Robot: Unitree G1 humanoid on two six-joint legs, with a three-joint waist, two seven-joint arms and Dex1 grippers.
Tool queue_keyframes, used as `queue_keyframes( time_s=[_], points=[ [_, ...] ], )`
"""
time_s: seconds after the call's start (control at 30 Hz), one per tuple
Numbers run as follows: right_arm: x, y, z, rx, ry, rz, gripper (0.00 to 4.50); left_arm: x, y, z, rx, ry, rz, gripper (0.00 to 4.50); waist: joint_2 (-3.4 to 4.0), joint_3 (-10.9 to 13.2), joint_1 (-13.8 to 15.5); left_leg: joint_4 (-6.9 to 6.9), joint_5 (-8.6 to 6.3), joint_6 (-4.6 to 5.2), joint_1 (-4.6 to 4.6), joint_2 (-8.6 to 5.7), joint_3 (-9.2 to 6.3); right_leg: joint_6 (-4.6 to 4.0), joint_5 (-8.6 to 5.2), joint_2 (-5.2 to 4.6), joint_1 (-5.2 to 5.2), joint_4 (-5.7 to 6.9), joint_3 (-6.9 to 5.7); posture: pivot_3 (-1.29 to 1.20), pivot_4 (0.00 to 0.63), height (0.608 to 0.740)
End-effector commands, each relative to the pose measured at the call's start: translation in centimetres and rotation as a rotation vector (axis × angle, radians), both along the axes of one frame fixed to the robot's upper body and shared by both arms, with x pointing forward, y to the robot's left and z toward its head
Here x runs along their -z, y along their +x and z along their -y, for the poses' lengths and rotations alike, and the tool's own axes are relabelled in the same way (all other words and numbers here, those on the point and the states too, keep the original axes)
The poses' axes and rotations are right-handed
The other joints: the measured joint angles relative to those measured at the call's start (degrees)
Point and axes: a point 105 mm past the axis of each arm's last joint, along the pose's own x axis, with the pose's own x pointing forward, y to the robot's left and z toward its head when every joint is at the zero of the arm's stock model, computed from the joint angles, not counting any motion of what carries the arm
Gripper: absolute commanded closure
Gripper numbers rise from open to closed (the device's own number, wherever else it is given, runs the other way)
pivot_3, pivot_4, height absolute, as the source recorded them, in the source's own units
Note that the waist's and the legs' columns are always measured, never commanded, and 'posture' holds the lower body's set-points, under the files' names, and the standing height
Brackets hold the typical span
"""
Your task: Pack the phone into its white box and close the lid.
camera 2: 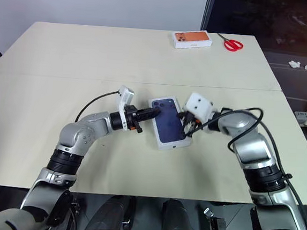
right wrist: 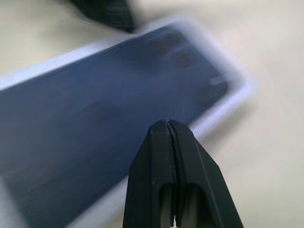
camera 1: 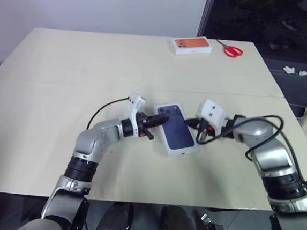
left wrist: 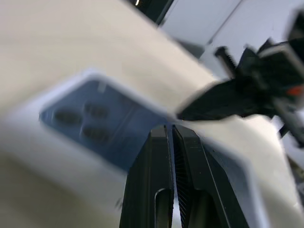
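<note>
The white box [camera 1: 176, 134] lay in the middle of the bench [camera 1: 65, 75], a little turned, with a dark blue phone face on top. This was most likely the lid [camera 2: 168, 121] with its printed picture, already seated on the box, though from the blurred wrist views I cannot be sure it was not the phone itself lying in the open carton. If it was the lid, the phone was inside and hidden, and the task was near its end.

The left gripper [camera 1: 154, 120] stood at the left edge of the box and the right gripper [camera 1: 199, 127] at the right edge, so the box sat between them. Both had their jaws closed on nothing, the two black fingers pressed together. I judge they were held so in order to push with the closed tips: one from each side, to keep the box from sliding while the lid was pressed down evenly.

Far on the bench, well apart, lay a white box with orange top [camera 1: 192, 46] and red scissors [camera 1: 232, 50], not needed here.
</note>
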Motion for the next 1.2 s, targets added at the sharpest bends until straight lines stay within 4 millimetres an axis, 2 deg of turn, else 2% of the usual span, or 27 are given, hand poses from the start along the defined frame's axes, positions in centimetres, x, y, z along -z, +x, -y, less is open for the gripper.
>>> queue_keyframes(
  time_s=[0.03,0.1,0.17,0.3,0.4,0.5,0.57,0.63,0.7,0.8,0.83,0.87,1.03,1.2],
  points=[
    [2.6,-2.1,0.8,-0.061,-0.137,-0.051,4.47,2.5,-1.0,0.1,0.034,0.108,-0.007,4.28,-0.02,-0.09,0.01,0.0,0.0,-0.01,0.02,0.0,0.0,0.0,0.0,0.0,0.01,0.0,0.0,0.0,0.15,0.74],
    [3.3,-2.9,0.8,-0.087,-0.152,-0.073,4.47,3.0,-1.1,-0.2,0.028,0.128,-0.013,4.28,-0.09,-0.19,0.11,-0.06,-0.08,0.13,0.25,0.01,-0.05,0.0,-0.01,0.01,0.32,-0.09,-0.04,0.0,0.15,0.74],
    [2.8,-2.9,0.0,-0.091,-0.115,-0.075,4.47,3.4,-1.1,-0.5,0.026,0.15,-0.019,4.28,-0.25,-0.31,0.07,-0.06,-0.2,0.32,0.54,0.01,-0.09,0.0,-0.02,0.0,0.66,-0.18,-0.08,0.0,0.15,0.74],
    [1.8,-2.7,-1.1,-0.08,-0.026,-0.094,4.47,3.0,-0.7,-1.2,0.001,0.145,0.009,4.28,-0.33,-0.4,0.01,-0.18,-0.23,0.36,0.94,0.03,-0.1,0.0,-0.03,-0.01,1.06,-0.31,-0.07,0.0,0.15,0.74],
    [-0.3,-1.2,-1.8,-0.022,0.095,-0.045,4.47,1.7,0.0,-2.5,-0.048,0.108,0.057,4.28,-0.34,-0.39,-0.22,-0.21,-0.23,0.36,0.98,0.08,-0.09,0.0,-0.03,0.0,1.06,-0.31,-0.05,0.0,0.15,0.74],
    [-2.0,-0.3,-1.6,0.04,0.248,-0.093,4.47,1.0,-0.1,-4.4,-0.07,0.107,0.075,4.28,-0.31,-0.37,-0.27,-0.22,-0.22,0.34,0.76,0.08,-0.05,0.0,-0.02,0.01,0.73,-0.19,0.02,0.0,0.15,0.74],
    [-2.6,-0.6,-1.1,0.031,0.304,-0.156,3.95,0.4,-0.1,-6.7,-0.108,0.11,0.08,3.74,-0.31,-0.36,-0.09,-0.16,-0.21,0.32,0.49,0.08,-0.05,0.0,-0.02,0.01,0.48,-0.14,0.02,0.0,0.15,0.74],
    [-3.0,-0.9,-0.9,0.006,0.304,-0.139,3.19,-0.4,-0.1,-8.8,-0.151,0.135,0.114,2.99,-0.3,-0.35,0.06,-0.08,-0.2,0.31,0.17,0.08,-0.08,0.0,-0.01,0.0,0.17,-0.11,-0.01,0.0,0.15,0.74],
    [-3.7,-0.8,-0.7,0.004,0.327,-0.114,2.14,-1.3,-0.5,-10.5,-0.171,0.133,0.139,1.97,-0.31,-0.33,0.1,-0.09,-0.2,0.32,0.08,0.05,-0.08,0.0,-0.01,-0.04,0.08,-0.12,-0.02,0.0,0.15,0.74],
    [-4.6,-0.9,0.0,-0.033,0.335,-0.069,0.62,-2.9,-1.9,-14.0,-0.193,0.174,0.193,0.43,-0.3,-0.29,-0.11,-0.11,-0.21,0.32,0.07,0.03,-0.07,-0.01,-0.01,-0.09,0.08,-0.13,-0.01,0.0,0.15,0.74],
    [-4.7,-1.0,0.3,-0.036,0.339,-0.072,0.22,-3.0,-2.4,-14.7,-0.19,0.185,0.19,0.08,-0.26,-0.27,-0.16,-0.13,-0.21,0.32,0.09,0.03,-0.06,-0.01,-0.01,-0.09,0.07,-0.13,0.0,0.0,0.15,0.74],
    [-4.7,-1.1,0.7,-0.04,0.339,-0.072,0.05,-3.0,-3.0,-15.2,-0.182,0.196,0.186,0.0,-0.25,-0.27,-0.18,-0.15,-0.21,0.32,0.09,0.03,-0.06,-0.01,-0.01,-0.09,0.06,-0.13,0.01,0.0,0.15,0.74],
    [-4.6,-2.5,2.3,-0.076,0.339,-0.132,0.05,-2.7,-5.5,-18.4,-0.199,0.274,0.151,0.0,-0.23,-0.24,-0.03,-0.2,-0.23,0.34,0.09,0.04,-0.04,-0.02,-0.02,-0.14,0.06,-0.16,0.03,0.0,0.15,0.74],
    [-5.2,-3.2,3.7,-0.082,0.35,-0.119,0.05,-2.3,-7.4,-21.3,-0.263,0.339,0.147,0.0,-0.21,-0.24,-0.04,-0.19,-0.24,0.36,0.09,0.05,-0.04,-0.04,-0.03,-0.19,0.07,-0.18,0.03,0.0,0.15,0.74]
  ],
)
